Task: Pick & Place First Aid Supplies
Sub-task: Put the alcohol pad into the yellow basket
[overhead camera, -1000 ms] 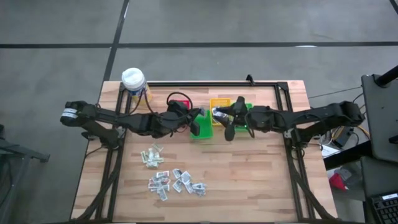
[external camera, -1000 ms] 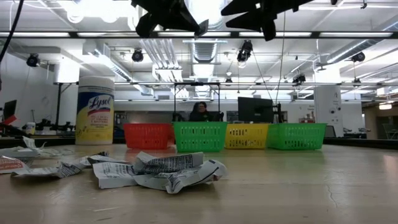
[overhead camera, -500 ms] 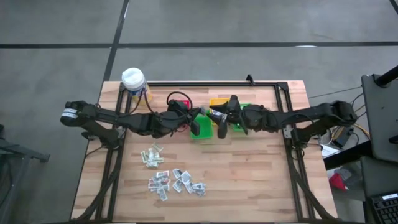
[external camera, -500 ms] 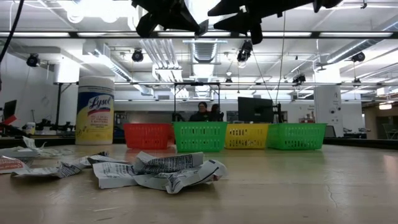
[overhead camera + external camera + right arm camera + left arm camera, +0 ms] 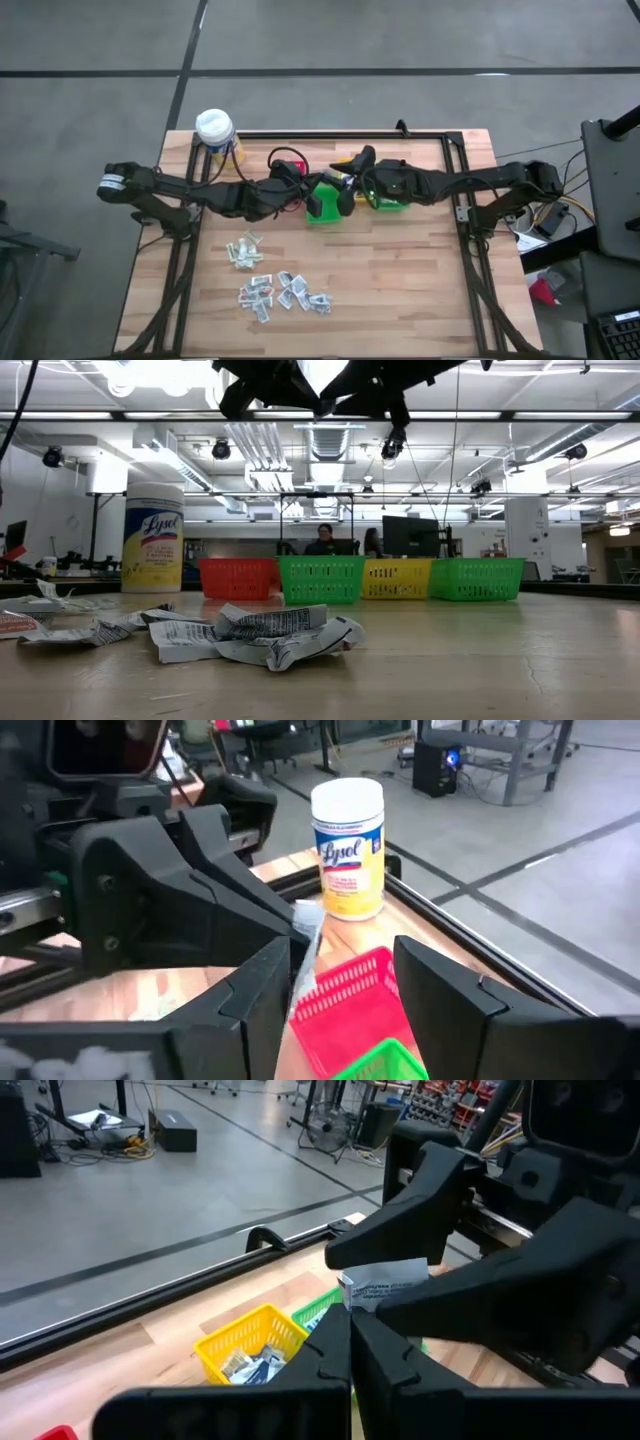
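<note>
A white printed packet [image 5: 385,1283], one of the first aid supplies, is up in the air above the bins, with my left gripper [image 5: 350,1342] shut on it. My right gripper [image 5: 340,958] is open, with one finger on each side of the same packet [image 5: 305,945]. In the high view the two grippers meet over the green bin [image 5: 322,212] and the yellow bin [image 5: 352,166]. Several more packets [image 5: 280,290] lie in a loose heap on the near part of the table [image 5: 250,635]. My left gripper pinches one end of the packet [image 5: 362,1302] between its two fingertips. The fingers come roughly level from the table's left. The packet sticks out beyond the tips, lifted clear above the bins. I cannot tell whether my right gripper's fingers [image 5: 430,1200] touch the packet.
A red bin [image 5: 238,577], two green bins [image 5: 320,578] [image 5: 476,577] and a yellow bin [image 5: 396,578] stand in a row on the far part of the table. The yellow bin holds packets [image 5: 245,1365]. A yellow wipes canister with a white cap [image 5: 215,130] stands at the far left corner. A black frame rail [image 5: 340,133] runs along the far edge.
My right gripper has gone toward the table's left, up to my left gripper, and its open fingers now stand around the held packet. My left gripper and the packet have kept still.
</note>
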`<state>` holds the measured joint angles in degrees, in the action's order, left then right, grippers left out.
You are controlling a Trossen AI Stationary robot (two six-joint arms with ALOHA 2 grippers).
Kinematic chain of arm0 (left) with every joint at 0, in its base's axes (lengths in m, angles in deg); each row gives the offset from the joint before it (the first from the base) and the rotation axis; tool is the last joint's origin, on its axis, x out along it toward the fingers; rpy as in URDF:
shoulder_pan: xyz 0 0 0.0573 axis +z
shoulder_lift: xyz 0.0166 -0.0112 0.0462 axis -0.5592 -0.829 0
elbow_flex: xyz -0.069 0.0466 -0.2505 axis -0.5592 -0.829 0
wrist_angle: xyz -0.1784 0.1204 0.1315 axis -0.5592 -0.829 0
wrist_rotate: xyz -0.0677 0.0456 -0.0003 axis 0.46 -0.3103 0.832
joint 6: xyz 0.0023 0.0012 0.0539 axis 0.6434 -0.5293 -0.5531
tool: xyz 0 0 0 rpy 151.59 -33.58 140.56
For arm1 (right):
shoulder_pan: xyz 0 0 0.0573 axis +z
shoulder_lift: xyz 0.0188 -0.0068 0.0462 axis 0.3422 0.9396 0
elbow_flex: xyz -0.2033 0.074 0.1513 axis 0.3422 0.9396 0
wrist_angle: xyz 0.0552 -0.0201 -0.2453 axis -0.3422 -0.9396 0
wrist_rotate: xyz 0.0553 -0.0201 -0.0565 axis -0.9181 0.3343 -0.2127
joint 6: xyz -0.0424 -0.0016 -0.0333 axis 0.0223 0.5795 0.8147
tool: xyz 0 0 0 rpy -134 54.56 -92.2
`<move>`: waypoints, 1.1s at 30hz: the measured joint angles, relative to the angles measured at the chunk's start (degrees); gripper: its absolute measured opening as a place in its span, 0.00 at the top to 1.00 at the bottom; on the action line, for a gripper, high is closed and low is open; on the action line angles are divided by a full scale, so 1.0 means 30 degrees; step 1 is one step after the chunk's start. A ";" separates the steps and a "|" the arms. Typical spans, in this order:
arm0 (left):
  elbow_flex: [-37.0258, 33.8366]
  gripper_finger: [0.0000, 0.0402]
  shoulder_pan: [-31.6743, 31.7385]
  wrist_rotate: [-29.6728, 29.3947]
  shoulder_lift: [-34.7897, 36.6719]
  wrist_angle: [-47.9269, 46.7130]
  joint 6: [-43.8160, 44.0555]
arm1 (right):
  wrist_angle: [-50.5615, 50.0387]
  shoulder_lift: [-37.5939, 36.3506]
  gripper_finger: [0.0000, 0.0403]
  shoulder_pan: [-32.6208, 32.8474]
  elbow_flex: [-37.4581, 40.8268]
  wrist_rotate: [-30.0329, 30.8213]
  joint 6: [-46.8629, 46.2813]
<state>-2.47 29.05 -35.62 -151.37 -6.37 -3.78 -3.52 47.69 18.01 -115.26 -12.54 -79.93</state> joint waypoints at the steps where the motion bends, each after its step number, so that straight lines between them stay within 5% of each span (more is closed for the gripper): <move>1: 0.0000 1.00 0.0000 0.0001 0.0003 0.0003 0.0000 | -0.0174 0.0000 0.59 -0.0024 -0.0171 0.0000 0.0030; 15: 0.0000 1.00 0.0007 -0.0005 0.0005 -0.0002 -0.0226 | -0.1444 -0.0007 0.97 -0.0014 -0.0446 -0.0044 0.0304; 33: 0.0000 0.95 0.0000 0.0148 0.0017 0.0015 -0.1288 | -0.2136 -0.0015 0.98 -0.0032 -0.0490 0.0093 0.0156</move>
<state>-2.47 29.05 -35.17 -151.32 -6.33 -7.65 -9.93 47.64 17.91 -116.73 -12.26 -79.47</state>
